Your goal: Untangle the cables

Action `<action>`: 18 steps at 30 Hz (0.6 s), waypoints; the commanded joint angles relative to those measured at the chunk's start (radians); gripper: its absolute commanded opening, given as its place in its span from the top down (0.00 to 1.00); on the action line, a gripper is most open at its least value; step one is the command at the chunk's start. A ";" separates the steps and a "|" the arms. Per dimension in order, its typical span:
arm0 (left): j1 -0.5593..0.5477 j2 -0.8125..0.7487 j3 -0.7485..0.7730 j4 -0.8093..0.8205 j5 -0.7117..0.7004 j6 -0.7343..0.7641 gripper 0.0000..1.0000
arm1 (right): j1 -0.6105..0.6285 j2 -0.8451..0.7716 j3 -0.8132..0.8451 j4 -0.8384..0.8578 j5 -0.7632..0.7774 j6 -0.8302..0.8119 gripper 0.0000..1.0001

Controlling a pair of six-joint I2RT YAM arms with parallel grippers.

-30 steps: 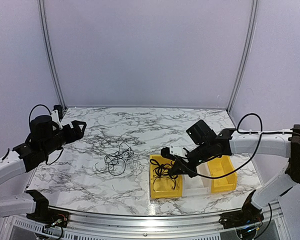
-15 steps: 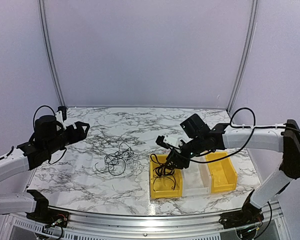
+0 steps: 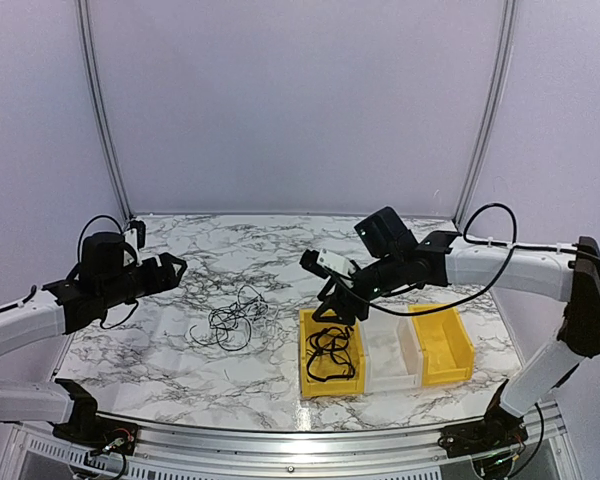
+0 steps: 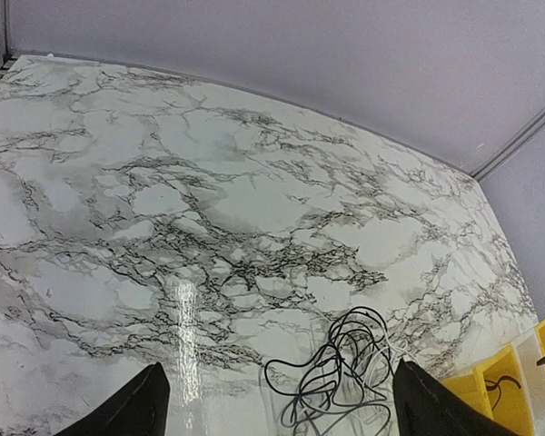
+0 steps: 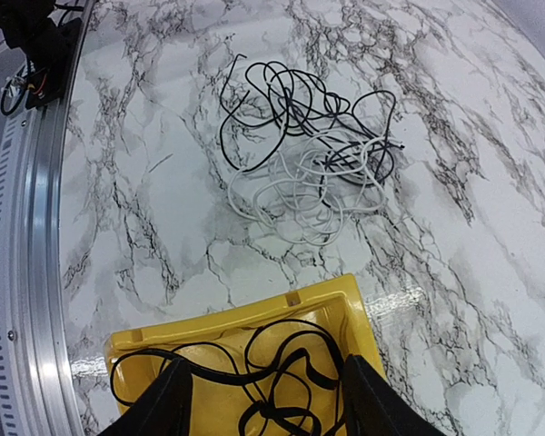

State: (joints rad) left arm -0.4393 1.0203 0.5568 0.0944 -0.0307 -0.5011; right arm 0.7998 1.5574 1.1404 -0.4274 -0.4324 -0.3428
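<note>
A looped black cable (image 3: 326,351) is lying in the glossy yellow bin (image 3: 332,389); thin tangled cables (image 3: 234,321) are sprawling left of it. Both my jaws are gaping, empty.

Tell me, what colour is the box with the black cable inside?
Yellow box, clearest in the right wrist view.

You're looking at three bins on the near right: a left yellow bin (image 3: 330,391), a white bin (image 3: 392,381), a right yellow bin (image 3: 446,352). One tangle of cables (image 3: 230,322) to their left — and one black cable (image 3: 328,352) in the left yellow bin.
</note>
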 commanded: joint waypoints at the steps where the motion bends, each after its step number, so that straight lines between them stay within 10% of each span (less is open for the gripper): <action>1: 0.003 0.026 0.041 -0.059 0.041 0.027 0.12 | 0.018 0.008 -0.013 0.003 -0.024 0.007 0.43; 18: -0.001 0.390 0.169 -0.252 0.383 -0.003 0.46 | 0.017 -0.109 0.002 0.022 0.069 -0.122 0.46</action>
State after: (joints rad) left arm -0.4397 1.3781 0.6861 -0.0978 0.2371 -0.5041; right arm 0.8104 1.4982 1.1088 -0.4194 -0.3882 -0.4179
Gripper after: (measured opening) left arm 0.561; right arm 0.546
